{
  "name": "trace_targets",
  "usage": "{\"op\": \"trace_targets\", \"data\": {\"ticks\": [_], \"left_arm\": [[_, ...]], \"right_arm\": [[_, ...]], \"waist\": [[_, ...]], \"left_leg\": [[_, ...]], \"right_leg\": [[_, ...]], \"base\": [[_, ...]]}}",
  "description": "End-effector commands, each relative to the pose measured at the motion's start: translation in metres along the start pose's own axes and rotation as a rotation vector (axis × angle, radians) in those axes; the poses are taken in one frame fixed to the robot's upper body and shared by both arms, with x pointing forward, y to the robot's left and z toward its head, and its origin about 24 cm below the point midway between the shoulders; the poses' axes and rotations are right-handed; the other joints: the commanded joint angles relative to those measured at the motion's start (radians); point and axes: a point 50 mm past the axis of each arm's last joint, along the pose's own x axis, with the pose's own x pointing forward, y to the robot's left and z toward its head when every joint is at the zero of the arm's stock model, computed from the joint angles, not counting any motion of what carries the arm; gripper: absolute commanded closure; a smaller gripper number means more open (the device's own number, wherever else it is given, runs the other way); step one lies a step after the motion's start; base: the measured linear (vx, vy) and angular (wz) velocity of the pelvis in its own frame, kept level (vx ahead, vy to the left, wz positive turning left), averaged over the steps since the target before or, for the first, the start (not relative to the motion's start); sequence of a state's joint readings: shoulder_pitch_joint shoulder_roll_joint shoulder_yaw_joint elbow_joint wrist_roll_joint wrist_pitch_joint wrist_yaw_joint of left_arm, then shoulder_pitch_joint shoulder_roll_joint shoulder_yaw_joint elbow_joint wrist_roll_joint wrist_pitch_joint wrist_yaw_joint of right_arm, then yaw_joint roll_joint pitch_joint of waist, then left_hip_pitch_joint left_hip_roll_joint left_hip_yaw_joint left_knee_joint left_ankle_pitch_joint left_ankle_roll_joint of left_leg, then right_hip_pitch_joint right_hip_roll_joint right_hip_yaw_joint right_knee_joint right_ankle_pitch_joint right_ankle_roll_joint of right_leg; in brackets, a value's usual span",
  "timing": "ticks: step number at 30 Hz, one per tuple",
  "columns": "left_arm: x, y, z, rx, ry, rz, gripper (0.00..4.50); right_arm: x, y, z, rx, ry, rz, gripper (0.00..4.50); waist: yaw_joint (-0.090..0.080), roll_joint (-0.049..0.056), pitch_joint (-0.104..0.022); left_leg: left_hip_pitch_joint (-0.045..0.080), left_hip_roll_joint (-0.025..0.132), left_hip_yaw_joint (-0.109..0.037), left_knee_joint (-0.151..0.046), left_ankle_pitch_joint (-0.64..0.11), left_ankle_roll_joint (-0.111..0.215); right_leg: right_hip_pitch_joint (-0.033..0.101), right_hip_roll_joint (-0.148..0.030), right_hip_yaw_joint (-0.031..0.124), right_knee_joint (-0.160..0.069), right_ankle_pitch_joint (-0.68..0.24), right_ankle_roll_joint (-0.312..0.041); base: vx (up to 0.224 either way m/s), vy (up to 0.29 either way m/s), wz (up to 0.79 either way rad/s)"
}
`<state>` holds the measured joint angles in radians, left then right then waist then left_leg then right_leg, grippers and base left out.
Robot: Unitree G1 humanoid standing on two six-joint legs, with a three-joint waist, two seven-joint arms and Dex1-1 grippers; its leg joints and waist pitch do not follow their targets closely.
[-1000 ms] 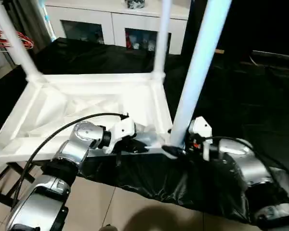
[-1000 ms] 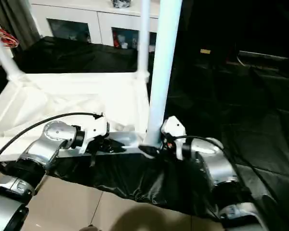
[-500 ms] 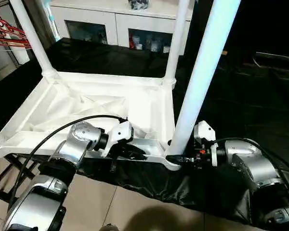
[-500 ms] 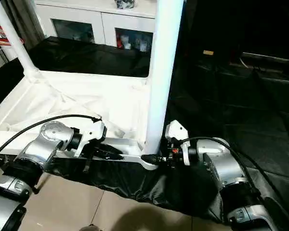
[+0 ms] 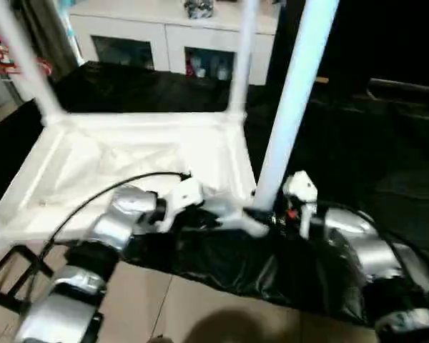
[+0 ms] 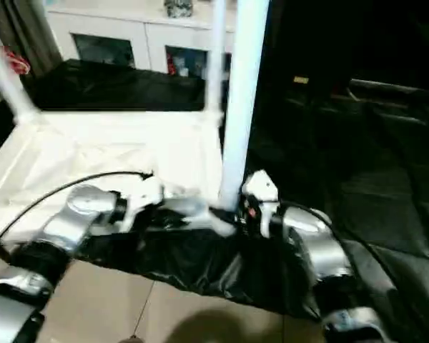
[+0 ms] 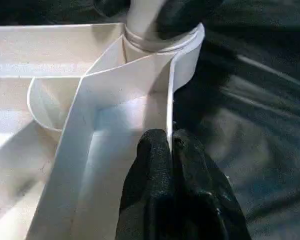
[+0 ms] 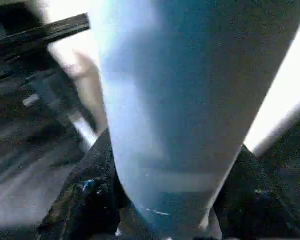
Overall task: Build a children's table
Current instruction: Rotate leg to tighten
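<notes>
White tabletop [image 5: 129, 153] inverted; right fingers [image 8: 85, 195] straddle leg [image 5: 289, 107] base.

Three upright white tapered plastic legs [image 5: 294, 107] ring the upturned white ribbed tabletop [image 5: 129, 161]; its middle lies open. Right, the black-draped surface [image 5: 372, 164] is bare.

top [image 5: 129, 153] lies underside up on cloth-covered surface [image 5: 386, 143]; near-right leg [image 5: 289, 107] stands in its near-right socket | two legs [image 5: 241, 57] stand at far corners | cabinet [image 5: 164, 39] behind | left gripper [image 7: 170, 150] at near rim, left of that socket
</notes>
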<state>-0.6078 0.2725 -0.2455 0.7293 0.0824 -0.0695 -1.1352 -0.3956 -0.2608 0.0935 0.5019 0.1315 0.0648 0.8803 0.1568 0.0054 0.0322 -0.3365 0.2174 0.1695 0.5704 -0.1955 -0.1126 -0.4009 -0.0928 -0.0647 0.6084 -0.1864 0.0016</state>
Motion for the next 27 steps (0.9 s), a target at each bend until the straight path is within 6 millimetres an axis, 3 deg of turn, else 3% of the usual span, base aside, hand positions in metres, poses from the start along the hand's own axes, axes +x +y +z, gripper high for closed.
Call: {"op": "trace_targets", "data": {"ticks": [1, 4, 5, 6, 9, 13, 16, 17, 22, 24, 25, 27], "left_arm": [[0.016, 0.009, 0.021, -0.015, -0.081, 0.145, 4.50], [0.024, 0.009, 0.025, -0.019, -0.082, 0.172, 4.50], [0.035, 0.009, 0.029, -0.024, -0.078, 0.207, 4.50], [0.038, 0.009, 0.030, -0.025, -0.076, 0.221, 4.50], [0.051, 0.010, 0.038, -0.040, -0.075, 0.285, 4.50], [0.055, 0.011, 0.043, -0.037, -0.075, 0.321, 4.50], [0.055, 0.013, 0.045, -0.016, -0.074, 0.335, 4.50], [0.053, 0.014, 0.045, 0.000, -0.073, 0.331, 4.50], [0.048, 0.017, 0.044, 0.014, -0.077, 0.326, 4.50], [0.042, 0.018, 0.041, 0.029, -0.076, 0.305, 4.50], [0.040, 0.018, 0.041, 0.032, -0.080, 0.293, 4.50], [0.034, 0.018, 0.038, 0.041, -0.084, 0.265, 4.50]], "right_arm": [[0.023, 0.024, -0.029, 0.131, 0.094, -0.008, 2.48], [0.031, 0.025, -0.030, 0.161, 0.091, -0.069, 2.52], [0.042, 0.025, -0.030, 0.193, 0.085, -0.167, 2.53], [0.046, 0.025, -0.030, 0.211, 0.083, -0.208, 2.53], [0.063, 0.025, -0.027, 0.254, 0.089, -0.365, 2.54], [0.073, 0.026, -0.024, 0.262, 0.094, -0.433, 2.54], [0.079, 0.026, -0.017, 0.239, 0.066, -0.448, 2.54], [0.081, 0.026, -0.013, 0.236, 0.038, -0.434, 1.99], [0.080, 0.024, -0.008, 0.239, -0.006, -0.393, 1.69], [0.075, 0.021, -0.005, 0.180, -0.014, -0.342, 1.47], [0.072, 0.020, -0.005, 0.152, -0.008, -0.311, 1.42], [0.066, 0.019, -0.006, 0.126, -0.004, -0.229, 1.42]], "waist": [[-0.003, -0.002, -0.038], [-0.006, -0.005, -0.038], [-0.007, -0.004, -0.040], [-0.013, 0.004, -0.040], [-0.017, 0.003, -0.041], [-0.018, 0.004, -0.045], [-0.019, 0.005, -0.046], [-0.019, 0.003, -0.047], [-0.018, 0.004, -0.044], [-0.016, 0.001, -0.044], [-0.016, -0.006, -0.044], [-0.014, -0.001, -0.046]], "left_leg": [[-0.005, 0.006, 0.001, -0.080, -0.294, -0.002], [-0.001, 0.002, -0.002, -0.082, -0.297, 0.000], [0.001, 0.002, -0.002, -0.082, -0.289, 0.005], [-0.004, 0.002, -0.004, -0.084, -0.278, -0.004], [-0.001, 0.000, -0.005, -0.085, -0.290, -0.013], [-0.007, -0.001, -0.007, -0.086, -0.288, -0.002], [-0.009, 0.000, -0.006, -0.086, -0.271, -0.001], [-0.009, 0.000, -0.005, -0.085, -0.267, 0.002], [-0.008, 0.000, -0.003, -0.087, -0.283, 0.013], [-0.011, 0.000, -0.003, -0.087, -0.280, 0.021], [-0.013, 0.000, -0.003, -0.088, -0.269, 0.025], [-0.014, 0.001, -0.003, -0.085, -0.244, 0.032]], "right_leg": [[0.042, -0.053, 0.037, -0.094, -0.407, -0.140], [0.041, -0.052, 0.037, -0.102, -0.461, -0.109], [0.038, -0.051, 0.039, -0.102, -0.453, -0.108], [0.038, -0.051, 0.038, -0.099, -0.428, -0.115], [0.035, -0.050, 0.037, -0.100, -0.439, -0.111], [0.040, -0.049, 0.037, -0.098, -0.401, -0.111], [0.040, -0.047, 0.038, -0.093, -0.340, -0.124], [0.041, -0.046, 0.038, -0.092, -0.320, -0.130], [0.041, -0.048, 0.038, -0.094, -0.326, -0.137], [0.045, -0.049, 0.039, -0.095, -0.337, -0.132], [0.046, -0.049, 0.039, -0.096, -0.334, -0.128], [0.047, -0.050, 0.039, -0.091, -0.300, -0.136]], "base": [[0.000, 0.000, 0.00], [0.000, 0.000, 0.00], [0.000, 0.000, 0.00], [0.000, 0.000, 0.00], [0.000, 0.000, 0.00], [0.000, 0.000, 0.00], [0.000, 0.000, 0.00], [0.000, 0.000, 0.00], [0.000, 0.000, 0.00], [0.000, 0.000, 0.00], [0.000, 0.000, 0.00], [0.000, 0.000, 0.00]]}}
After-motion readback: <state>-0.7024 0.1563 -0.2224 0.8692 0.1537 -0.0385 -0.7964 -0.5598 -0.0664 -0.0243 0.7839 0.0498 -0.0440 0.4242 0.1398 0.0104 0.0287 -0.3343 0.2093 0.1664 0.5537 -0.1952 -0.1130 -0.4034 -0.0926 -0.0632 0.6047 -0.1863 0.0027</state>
